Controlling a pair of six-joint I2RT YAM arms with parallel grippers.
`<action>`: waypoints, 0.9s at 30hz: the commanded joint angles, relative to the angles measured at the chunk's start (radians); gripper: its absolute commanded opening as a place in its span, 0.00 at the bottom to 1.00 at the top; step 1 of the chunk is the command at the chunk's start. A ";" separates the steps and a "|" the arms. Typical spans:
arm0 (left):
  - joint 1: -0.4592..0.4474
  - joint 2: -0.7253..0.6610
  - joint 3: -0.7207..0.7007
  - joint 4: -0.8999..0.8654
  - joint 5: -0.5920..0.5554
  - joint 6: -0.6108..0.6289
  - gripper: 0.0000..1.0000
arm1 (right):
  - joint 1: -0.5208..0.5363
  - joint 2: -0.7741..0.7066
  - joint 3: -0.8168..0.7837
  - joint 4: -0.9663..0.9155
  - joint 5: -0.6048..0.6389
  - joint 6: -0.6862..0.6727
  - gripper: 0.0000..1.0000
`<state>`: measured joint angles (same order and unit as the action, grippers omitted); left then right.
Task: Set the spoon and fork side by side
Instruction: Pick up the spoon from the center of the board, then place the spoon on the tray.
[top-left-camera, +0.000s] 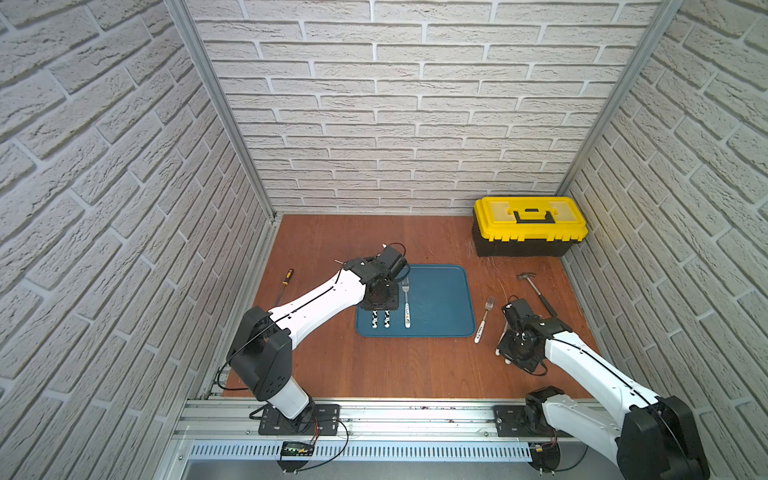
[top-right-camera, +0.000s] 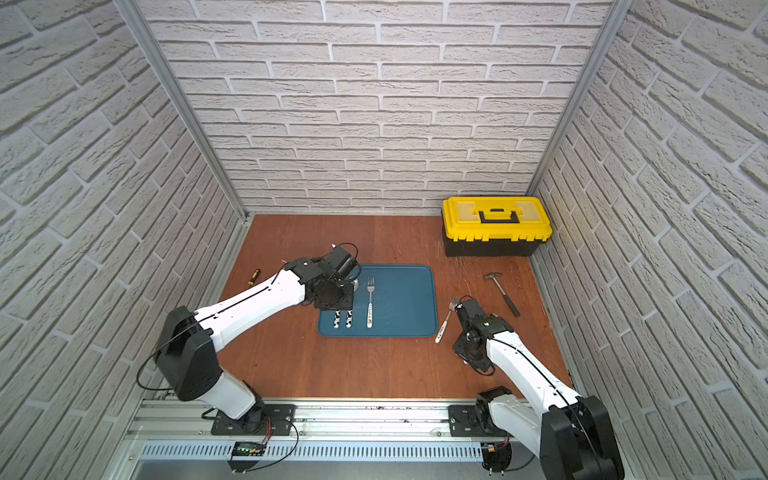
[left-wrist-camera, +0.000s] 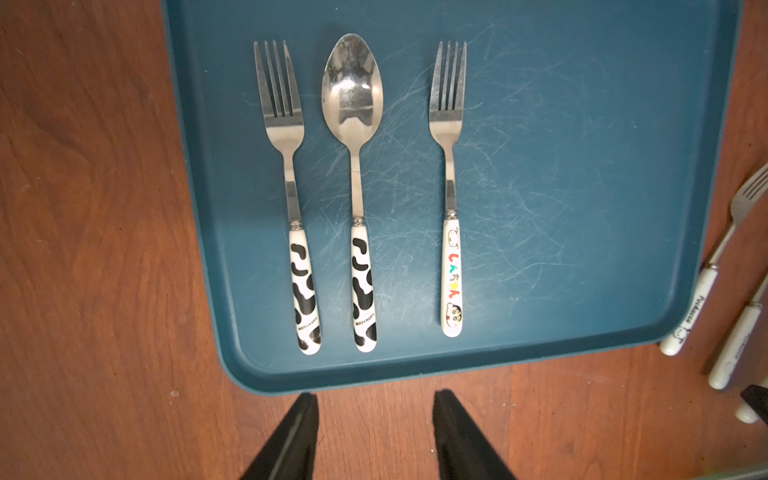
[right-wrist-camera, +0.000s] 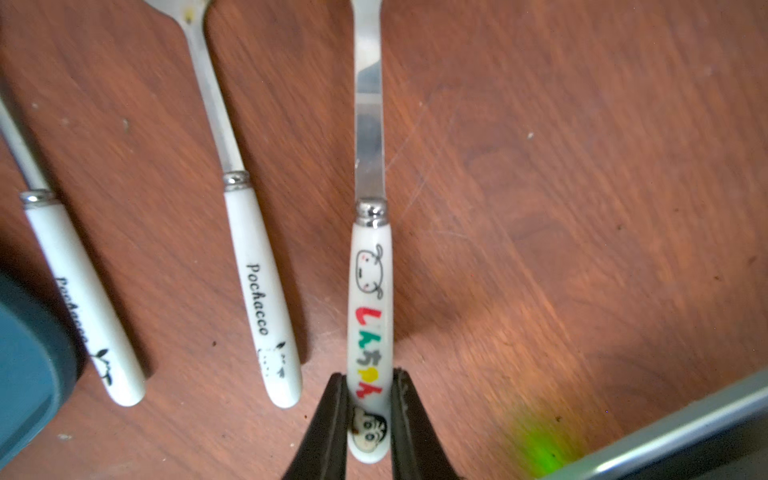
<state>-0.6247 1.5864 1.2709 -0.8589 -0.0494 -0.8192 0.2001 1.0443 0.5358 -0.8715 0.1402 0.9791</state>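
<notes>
Worktop (top-left-camera: 395, 365): reddish wood, walled on three sides, with a metal rail along the near edge.
Tray (left-wrist-camera: 582, 208): blue and scuffed, lying flat mid-worktop with its rim raised all round.
Cow-print fork (left-wrist-camera: 293, 199): on the tray close to the left rim, tines pointing to the back wall.
Cow-print spoon (left-wrist-camera: 357, 199): just beside that fork and parallel to it, not touching; the two handle ends line up near the tray's near rim.
Cartoon-handled fork (left-wrist-camera: 451, 195): on the tray to the right of the spoon, parallel, with a wider gap.
Open tray floor: bare blue surface runs from the cartoon-handled fork to the right rim.
Left gripper (left-wrist-camera: 376, 395): above the tray's near rim, jaws spread with nothing between them; in both top views its wrist covers the heads of the cow-print pair.
Right gripper (right-wrist-camera: 369, 374): low over the worktop right of the tray, jaws pinching the handle end of the cartoon-handled piece.
Cartoon-handled piece (right-wrist-camera: 370, 291): off the tray; its handle print matches the cartoon-handled fork, and its head is out of frame, so I cannot tell spoon from fork.
Pochacco fork (top-left-camera: 484, 318): on the worktop just beside the tray's right rim, slanted, not touching it.
Second Pochacco handle (right-wrist-camera: 262, 311): between that fork and the held piece, apart from both.
Hammer (top-left-camera: 538, 293): right of the cutlery, near the right wall.
Toolbox (top-left-camera: 530, 226): yellow lid shut, in the back right corner.
Screwdriver (top-left-camera: 286, 282): near the worktop's left edge, well apart from the tray.
Open worktop: a wide bare band lies between the tray's near rim and the rail.
</notes>
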 joint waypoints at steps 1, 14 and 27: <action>0.005 -0.005 -0.005 0.013 -0.001 0.015 0.50 | -0.002 -0.017 0.036 -0.056 0.050 -0.023 0.07; 0.071 -0.028 0.014 -0.001 0.025 0.039 0.50 | 0.166 0.090 0.264 -0.051 0.078 -0.084 0.05; 0.194 -0.145 -0.017 -0.045 0.016 0.072 0.50 | 0.422 0.518 0.576 0.146 -0.039 -0.094 0.05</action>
<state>-0.4438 1.4689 1.2713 -0.8795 -0.0307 -0.7658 0.5911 1.5169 1.0657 -0.7940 0.1471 0.8925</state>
